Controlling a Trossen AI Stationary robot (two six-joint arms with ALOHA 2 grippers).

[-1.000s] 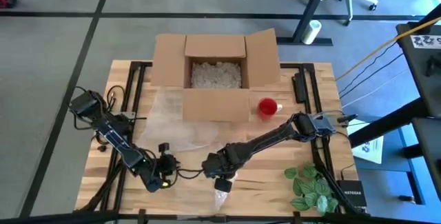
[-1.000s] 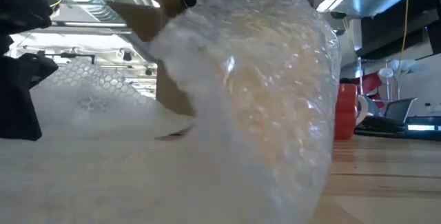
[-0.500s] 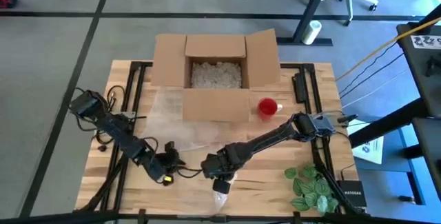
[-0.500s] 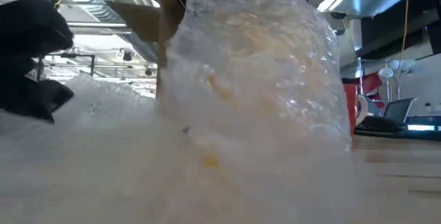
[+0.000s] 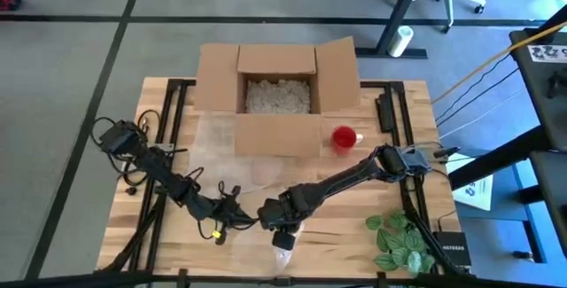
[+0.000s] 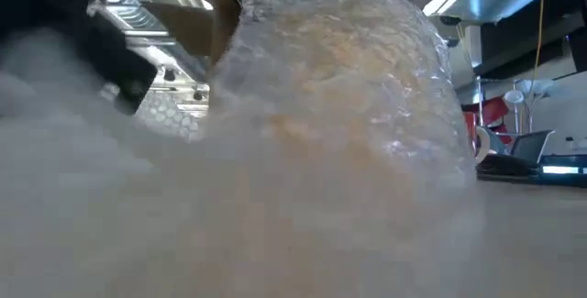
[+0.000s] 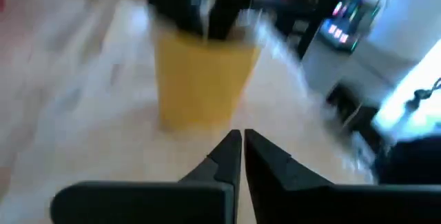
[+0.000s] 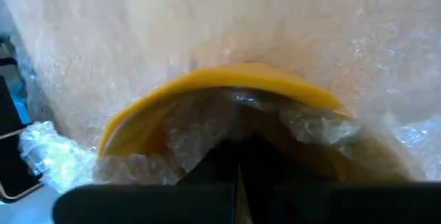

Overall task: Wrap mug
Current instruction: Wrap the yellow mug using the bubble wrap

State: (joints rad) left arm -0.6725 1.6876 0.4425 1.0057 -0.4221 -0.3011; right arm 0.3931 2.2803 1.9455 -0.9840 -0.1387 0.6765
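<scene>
Wooden worktop [image 5: 372, 204] holds the yellow mug [image 7: 200, 79] near its front edge, half covered in bubble wrap [image 6: 348, 105]. Right gripper [image 5: 282, 232] has its closed jaws inside the mug's mouth. Left gripper [image 7: 241, 156], jaws together, sits just beside it. Next, it probably needs to pull the loose wrap around.

Yellow mug [image 7: 203, 79] stands upright near the table's front edge, swathed in bubble wrap [image 6: 348, 105].
</scene>
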